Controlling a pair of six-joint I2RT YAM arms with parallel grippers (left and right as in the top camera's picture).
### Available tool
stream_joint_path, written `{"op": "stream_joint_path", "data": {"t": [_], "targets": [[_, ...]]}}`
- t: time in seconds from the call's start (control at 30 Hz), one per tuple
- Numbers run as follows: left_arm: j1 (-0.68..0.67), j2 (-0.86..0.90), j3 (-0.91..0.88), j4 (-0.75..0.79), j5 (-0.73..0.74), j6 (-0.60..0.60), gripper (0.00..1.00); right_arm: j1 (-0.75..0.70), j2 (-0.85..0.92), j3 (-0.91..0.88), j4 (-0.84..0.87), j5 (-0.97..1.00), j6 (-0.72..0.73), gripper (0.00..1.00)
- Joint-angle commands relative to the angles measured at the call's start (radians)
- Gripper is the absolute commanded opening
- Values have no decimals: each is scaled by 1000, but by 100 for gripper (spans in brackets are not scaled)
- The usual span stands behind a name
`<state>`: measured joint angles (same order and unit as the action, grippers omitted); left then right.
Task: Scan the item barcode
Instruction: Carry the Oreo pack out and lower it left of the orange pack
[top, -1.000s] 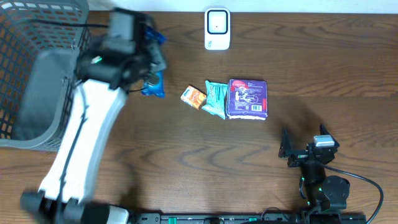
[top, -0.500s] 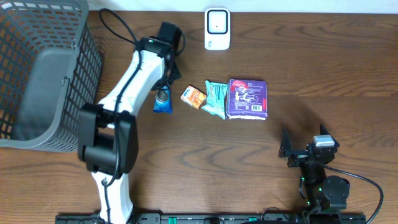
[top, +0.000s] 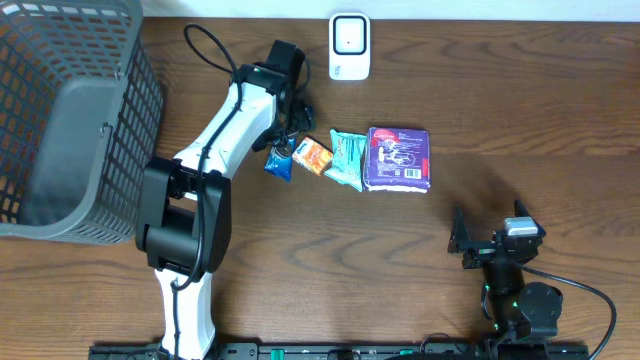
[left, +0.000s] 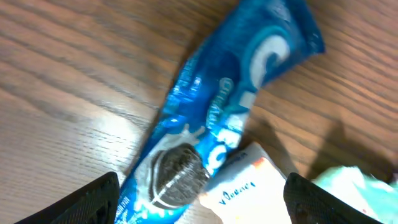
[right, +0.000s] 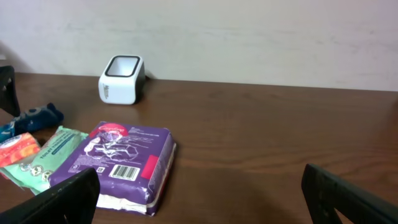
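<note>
Right wrist: wooden table meets pale wall.

The overhead camera looks straight down on the whole table from well above, with the basket at the left of its frame. The left wrist camera points steeply down, very close to the wood, so the blue cookie packet fills most of its view. The right wrist camera sits low near the table's front edge and looks almost level across it toward the wall, with the scanner far off and the purple pack nearer. All three views share the blue cookie packet. Overhead and right wrist also share the scanner and the purple pack.
</note>
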<state>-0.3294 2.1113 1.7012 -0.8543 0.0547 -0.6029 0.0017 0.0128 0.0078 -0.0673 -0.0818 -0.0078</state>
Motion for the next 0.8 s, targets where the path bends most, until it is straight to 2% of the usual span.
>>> {"op": "stream_joint_path", "data": {"t": [0.0, 0.17, 0.3, 0.37, 0.57, 0.77], "targets": [[17, -73, 59, -9, 39, 65, 84, -7, -3, -2, -3, -6, 11, 99], [71, -241, 64, -12, 39, 82, 84, -7, -3, -2, -3, -6, 11, 99], [133, -388, 64, -58, 38, 166, 84, -7, -3, -2, -3, -6, 11, 99], [171, -458, 64, -100, 34, 213, 98, -7, -3, -2, -3, -6, 11, 99], [254, -587, 64, -265, 19, 217, 98, -7, -3, -2, -3, -6, 11, 99], [274, -610, 64, -410, -52, 218, 98, -7, -3, -2, -3, -6, 11, 99]]}}
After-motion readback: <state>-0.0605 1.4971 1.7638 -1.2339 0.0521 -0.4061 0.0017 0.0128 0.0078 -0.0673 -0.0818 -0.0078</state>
